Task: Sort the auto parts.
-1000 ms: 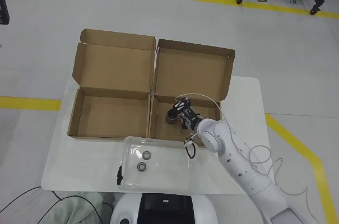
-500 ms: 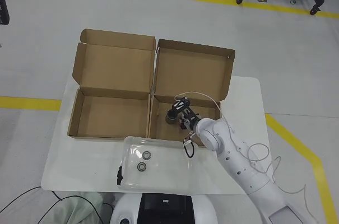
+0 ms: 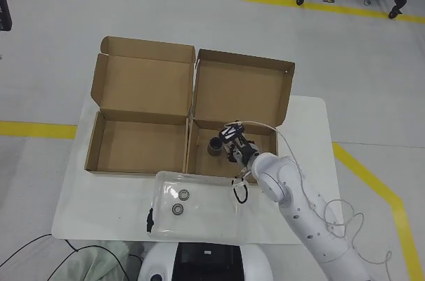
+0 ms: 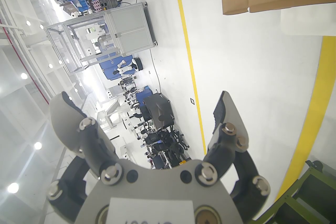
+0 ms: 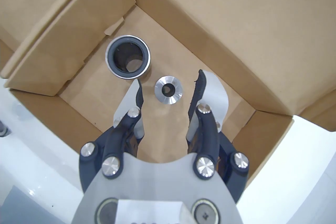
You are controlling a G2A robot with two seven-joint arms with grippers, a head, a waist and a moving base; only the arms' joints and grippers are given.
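Note:
My right gripper hangs open above the floor of the right cardboard box. Below the gap between its fingers lies a small conical metal part, free of both pads. Beside it stands a larger dark metal sleeve, upright near the box's inner flap. Two ring-shaped bearings lie in the clear plastic tray at the table's front. My left gripper is open with nothing in it, off the table and facing out over the workshop floor.
An open left cardboard box stands next to the right one, both with lids raised at the back. The white table has bare surface to the right of the boxes. A loose cable runs along my right arm.
My right gripper has shifted slightly right and risen off the small conical part, which now lies on the box floor beneath the open fingers.

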